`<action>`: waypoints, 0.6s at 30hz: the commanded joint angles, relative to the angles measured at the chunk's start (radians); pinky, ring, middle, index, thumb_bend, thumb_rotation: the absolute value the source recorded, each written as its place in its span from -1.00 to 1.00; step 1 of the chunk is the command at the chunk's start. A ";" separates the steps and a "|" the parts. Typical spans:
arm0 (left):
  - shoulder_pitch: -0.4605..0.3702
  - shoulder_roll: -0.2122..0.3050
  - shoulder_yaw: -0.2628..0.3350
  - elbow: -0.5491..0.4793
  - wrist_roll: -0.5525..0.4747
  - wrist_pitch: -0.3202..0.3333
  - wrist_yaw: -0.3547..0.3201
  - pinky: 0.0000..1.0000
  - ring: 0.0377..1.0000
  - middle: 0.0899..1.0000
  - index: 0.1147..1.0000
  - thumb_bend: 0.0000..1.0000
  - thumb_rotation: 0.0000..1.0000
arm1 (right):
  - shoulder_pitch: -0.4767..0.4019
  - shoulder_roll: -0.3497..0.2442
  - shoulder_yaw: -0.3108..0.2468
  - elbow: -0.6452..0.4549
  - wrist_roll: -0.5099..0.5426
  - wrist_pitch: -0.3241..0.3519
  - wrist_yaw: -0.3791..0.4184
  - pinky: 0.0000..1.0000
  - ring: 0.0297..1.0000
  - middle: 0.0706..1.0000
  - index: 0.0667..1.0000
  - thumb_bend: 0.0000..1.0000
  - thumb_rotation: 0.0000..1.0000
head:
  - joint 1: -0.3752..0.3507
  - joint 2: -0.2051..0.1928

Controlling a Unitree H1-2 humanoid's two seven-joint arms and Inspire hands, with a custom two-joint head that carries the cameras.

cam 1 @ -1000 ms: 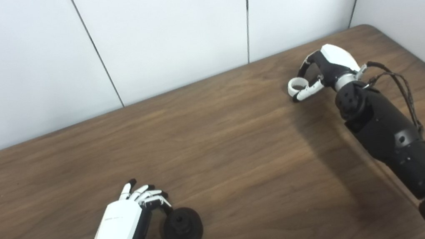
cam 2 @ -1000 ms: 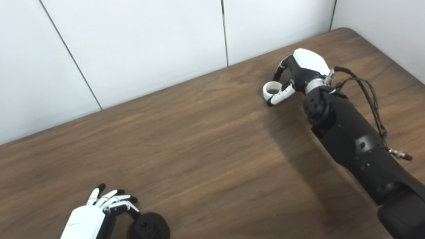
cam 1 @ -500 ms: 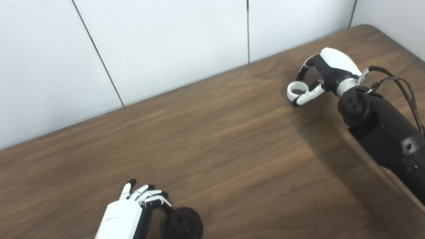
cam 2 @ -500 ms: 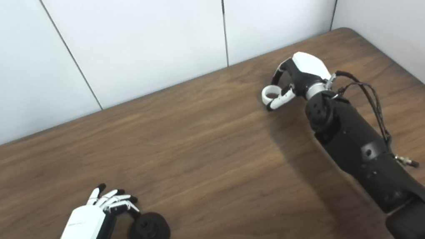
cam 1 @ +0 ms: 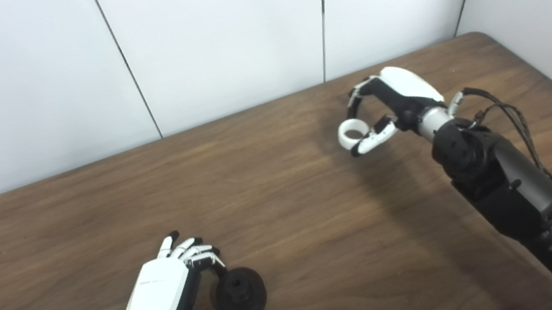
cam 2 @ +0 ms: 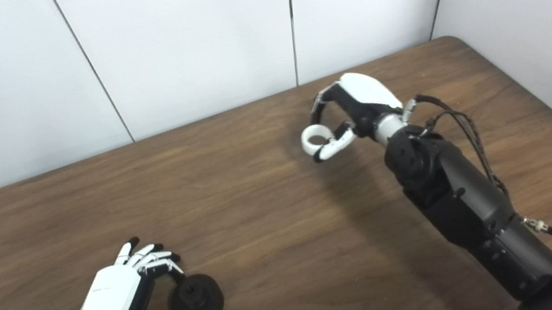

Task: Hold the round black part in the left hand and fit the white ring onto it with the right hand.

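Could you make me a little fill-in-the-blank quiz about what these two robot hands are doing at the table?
1. The right hand holds a small ring whose colour is ____.
2. The round black part is held by the ____ hand.
3. The two hands are far apart over a table with a top that looks like ____.
4. The ring is ____ yet fitted onto the black part.

Missing words: white; left; wood; not

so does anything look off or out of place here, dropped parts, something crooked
Nothing stands out. The left hand grips the round black part low over the table, and the right hand pinches the white ring. The two parts are far apart, so the fitting is not yet done. Nothing is dropped or visibly damaged.
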 commanded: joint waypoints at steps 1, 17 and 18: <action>-0.007 -0.005 -0.011 -0.015 0.024 0.000 -0.003 1.00 0.74 0.47 -0.17 0.05 -0.89 | -0.016 -0.006 -0.009 -0.079 -0.022 0.001 0.035 0.98 0.90 0.59 -0.11 0.05 -0.73 | 0.001 0.001; -0.002 -0.045 -0.045 -0.033 0.079 0.053 -0.028 1.00 0.77 0.49 -0.17 0.05 -0.89 | 0.026 0.138 0.092 -0.371 -0.131 -0.010 0.309 0.93 0.86 0.59 -0.11 0.05 -0.73 | 0.121 0.026; -0.003 -0.047 -0.047 -0.033 0.082 0.056 -0.028 1.00 0.77 0.49 -0.17 0.05 -0.89 | 0.027 0.144 0.102 -0.379 -0.133 -0.013 0.317 0.94 0.87 0.60 -0.11 0.05 -0.73 | 0.125 0.028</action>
